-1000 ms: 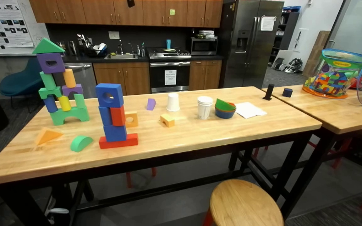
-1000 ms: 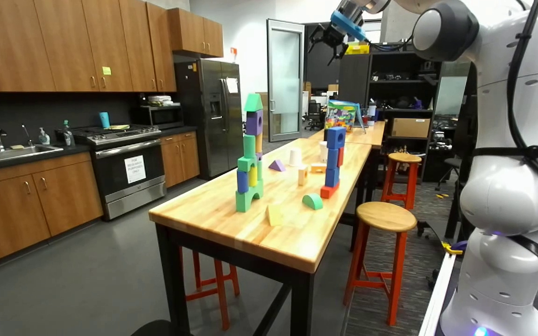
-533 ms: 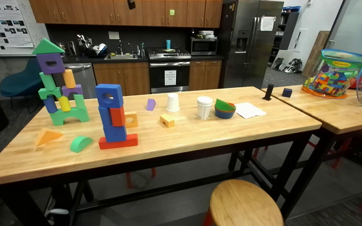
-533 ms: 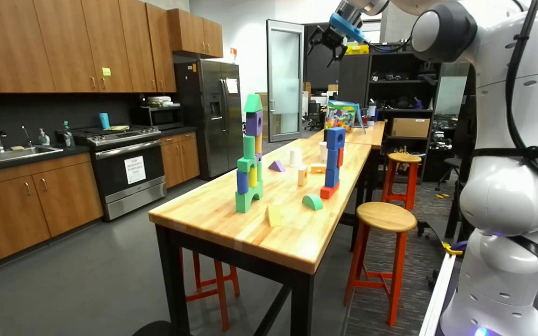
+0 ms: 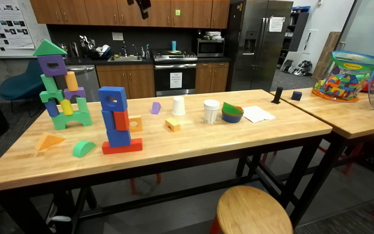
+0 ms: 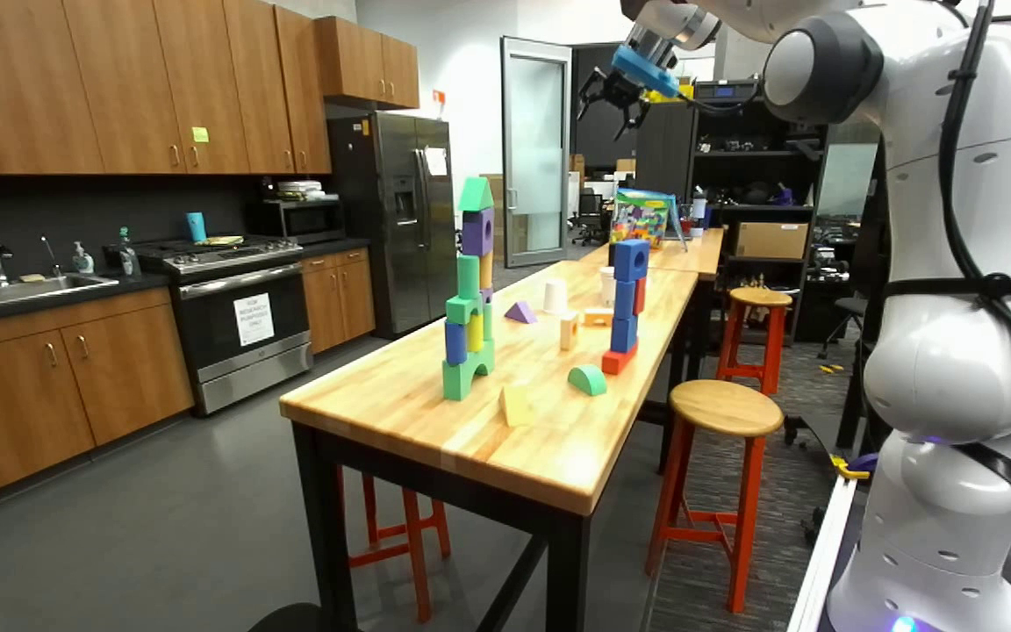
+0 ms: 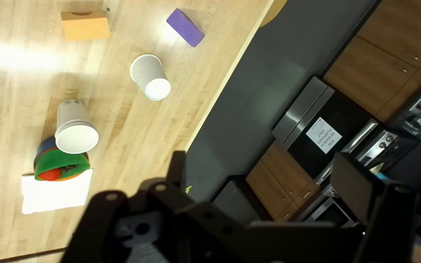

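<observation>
High above the bench point(image 5: 190, 143), a pincer point(image 6: 600, 125) with fingers point(image 7: 353, 190) spread well apart, holding nothing and touching nothing. Hard to say for certain which object to call nearest; prominent in the wrist view, a white cup point(image 7: 148, 75), upside down and standing alone around the middle of the bench, closer to the far edge. As placed in an exterior view, left of the cup, a purple block point(image 5: 155, 108); on the near side, an orange block point(image 5: 173, 124). To the right, a stack of white cups point(image 5: 211, 112), then nested bowls point(image 5: 232, 117), the green one tilted on top, beside a white sheet point(image 5: 259, 113). Farther left, a blue-and-red tower point(image 5: 119, 121) toward the near edge and, beyond, a taller mixed-colour tower point(image 5: 50, 85).

Handling of the cup, by judgement: very light, probably thin-walled, easily dented, quick to slide or tip. Best held around the side wall, fingers on opposite sides at about mid-height, with gentle pressure only. Blocks probably firmer; towers apparently just stacked, so easy to topple.
</observation>
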Available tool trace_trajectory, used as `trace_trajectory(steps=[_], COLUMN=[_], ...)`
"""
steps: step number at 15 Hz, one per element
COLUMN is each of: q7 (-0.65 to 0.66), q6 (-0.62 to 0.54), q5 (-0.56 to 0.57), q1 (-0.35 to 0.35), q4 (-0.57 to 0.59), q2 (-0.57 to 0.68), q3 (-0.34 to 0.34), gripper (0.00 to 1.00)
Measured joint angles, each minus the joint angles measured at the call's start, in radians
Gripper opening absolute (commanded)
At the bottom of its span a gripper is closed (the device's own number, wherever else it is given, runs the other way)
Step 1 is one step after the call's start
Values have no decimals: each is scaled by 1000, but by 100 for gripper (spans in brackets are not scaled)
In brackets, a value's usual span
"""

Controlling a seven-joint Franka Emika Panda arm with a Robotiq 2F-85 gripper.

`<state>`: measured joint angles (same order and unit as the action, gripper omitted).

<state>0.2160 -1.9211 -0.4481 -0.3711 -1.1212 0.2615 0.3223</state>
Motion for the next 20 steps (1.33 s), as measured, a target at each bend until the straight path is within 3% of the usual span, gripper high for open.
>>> trace_trajectory(steps=[13,20], q7=[55,154], q6=[-123,-169], q5=[53,53], q1=[20,39], q4=[-57,-42], q2=[69,144], q3=[-1,-2], gripper=[100,100])
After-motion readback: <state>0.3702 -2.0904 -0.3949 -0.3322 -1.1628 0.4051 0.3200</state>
